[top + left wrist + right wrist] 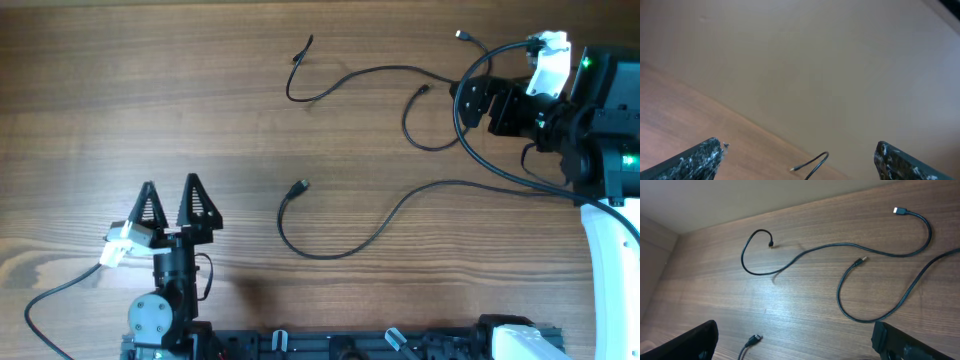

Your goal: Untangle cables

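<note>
Both end effectors are wide open and hold nothing. The left end effector (170, 183) sits at the near left of the counter (100, 100), well apart from every cord. The right end effector (795, 325) hangs over the right side, high above the cables (840, 244). The cables lie loose in the middle and on the right of the counter, in big soft loops with small plugs at the ends. In the open part they look apart from each other. Where they run under the right arm (600, 130) I cannot tell if they cross. I think the job now is to pick one cord and pull it clear. To do it well, go down low, because the cords are very thin and lie flat. Pinch near a plug (859, 260), then drag slowly away from the other loops so nothing catches. The counter is brown wood, flat and a bit shiny. Behind it stands a plain pale wall (815, 60).
</note>
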